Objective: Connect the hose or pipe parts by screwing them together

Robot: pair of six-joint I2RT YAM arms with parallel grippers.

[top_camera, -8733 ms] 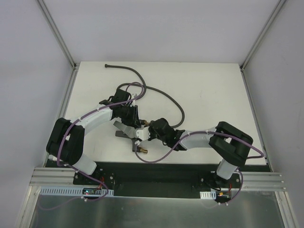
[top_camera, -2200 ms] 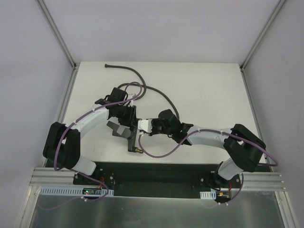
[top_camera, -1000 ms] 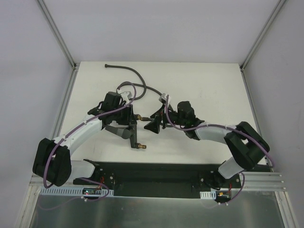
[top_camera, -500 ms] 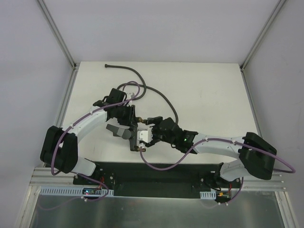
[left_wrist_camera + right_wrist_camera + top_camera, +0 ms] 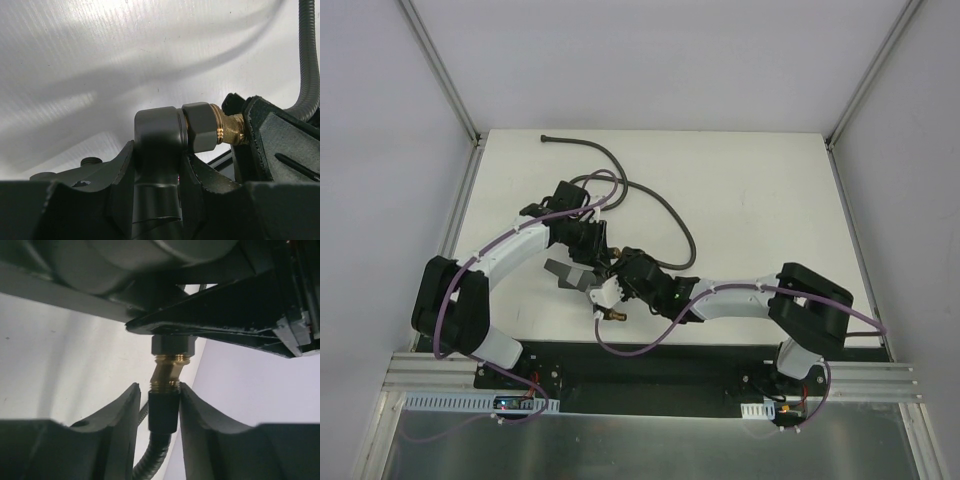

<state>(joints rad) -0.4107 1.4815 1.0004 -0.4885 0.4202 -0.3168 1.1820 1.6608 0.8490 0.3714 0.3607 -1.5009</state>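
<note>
Clamping the forked fitting [image 5: 200, 127] by the surface's [image 5: 750, 200] near edge, your left gripper [image 5: 157, 167] meets your right gripper [image 5: 159, 402], still closing on the hose [image 5: 150, 465] end, brass tip touching the fitting

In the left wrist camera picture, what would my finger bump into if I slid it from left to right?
fitting → grey collar → brass thread → hose
</note>
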